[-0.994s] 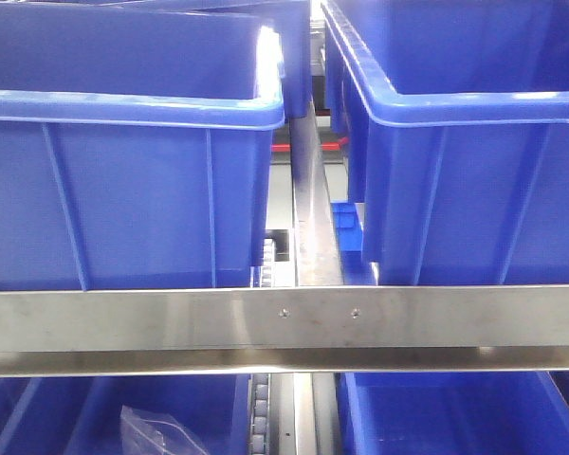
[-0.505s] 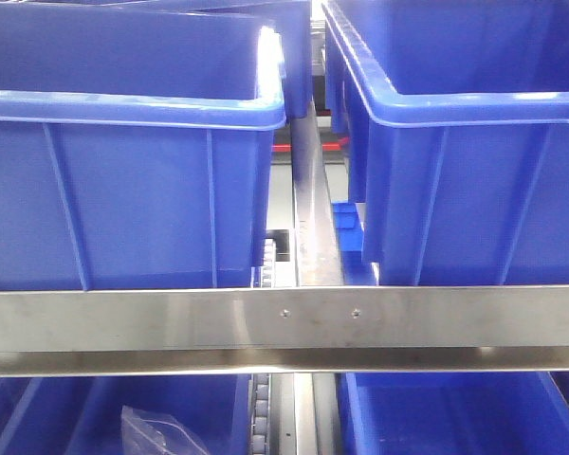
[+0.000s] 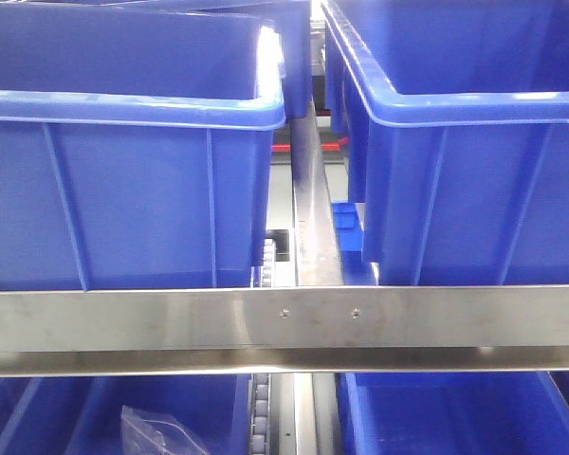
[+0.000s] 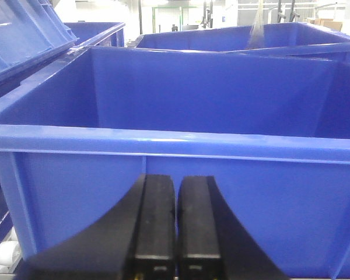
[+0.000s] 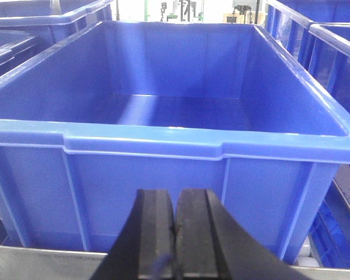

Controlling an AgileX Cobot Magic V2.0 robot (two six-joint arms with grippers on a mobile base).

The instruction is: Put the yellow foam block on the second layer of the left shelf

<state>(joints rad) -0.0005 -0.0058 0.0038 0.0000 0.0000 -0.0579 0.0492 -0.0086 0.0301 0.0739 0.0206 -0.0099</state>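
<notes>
Steel shelf rail (image 3: 284, 322) crossed below smooth blue plastic bins (image 3: 123, 190).
Only wrist views showed the left gripper (image 4: 175, 233) and right gripper (image 5: 175, 239), black pads pressed together, empty, at 6 o'clock.

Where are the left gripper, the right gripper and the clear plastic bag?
left gripper (image 4: 175, 219): left wrist view, seam between closed fingers.
right gripper (image 5: 175, 230): right wrist view, seam between closed fingers.
clear plastic bag (image 3: 152, 431): front view, crumpled middle.

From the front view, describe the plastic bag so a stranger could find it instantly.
Start at the steel rail across the shelf front. Below its left half sits a lower blue bin. The clear plastic bag, crinkled, lies inside, the only see-through thing among blue tubs.
</notes>
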